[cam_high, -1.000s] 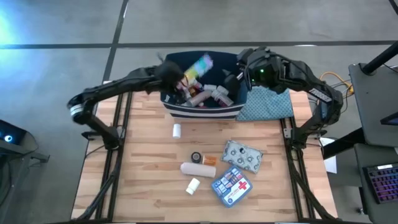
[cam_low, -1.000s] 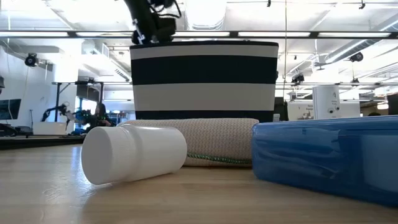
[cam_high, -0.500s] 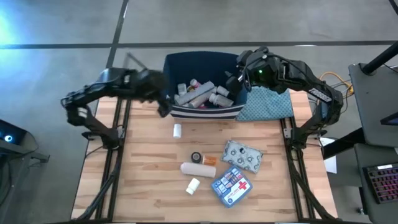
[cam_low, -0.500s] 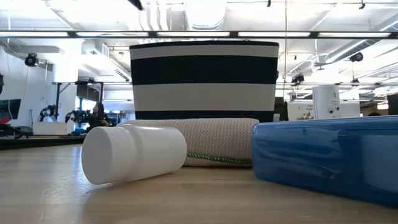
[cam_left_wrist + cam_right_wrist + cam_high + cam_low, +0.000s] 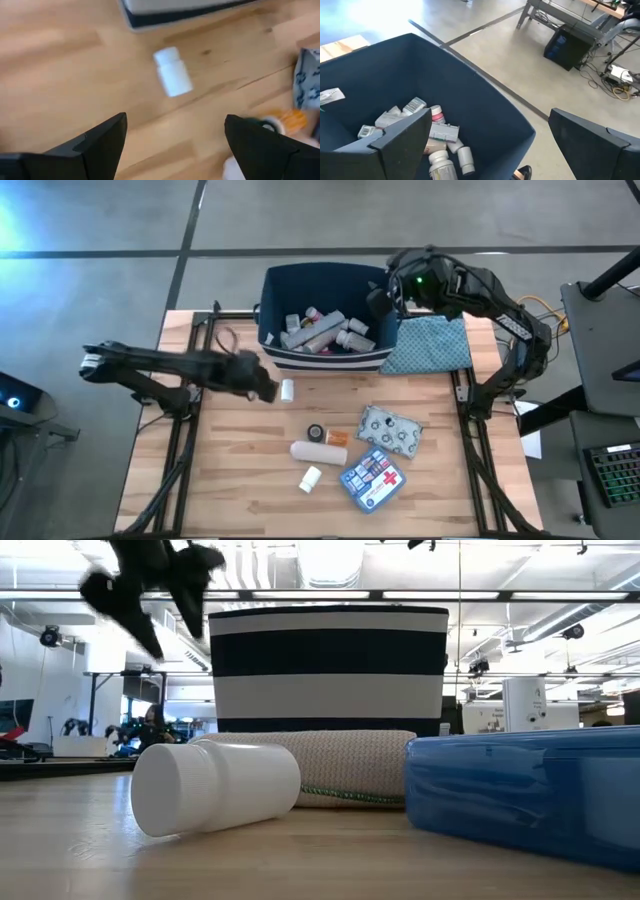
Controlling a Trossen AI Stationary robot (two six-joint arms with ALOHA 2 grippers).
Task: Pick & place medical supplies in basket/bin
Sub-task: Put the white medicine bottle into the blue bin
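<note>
Over the bench, my left end effector (image 5: 268, 383), spread and empty, has swung from the bin (image 5: 322, 280) toward the white bottle (image 5: 286, 389).

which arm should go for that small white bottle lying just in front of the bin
Left. The left gripper hangs open right beside the white bottle, empty. The right gripper is open too, but up at the bin rim's far corner.

Both arms are matte black, slim jointed links. The left arm (image 5: 170, 365) carries a pale band near its outer end. The right arm (image 5: 480, 285) shows a small green light glowing near its wrist, with blocky black housings.
</note>
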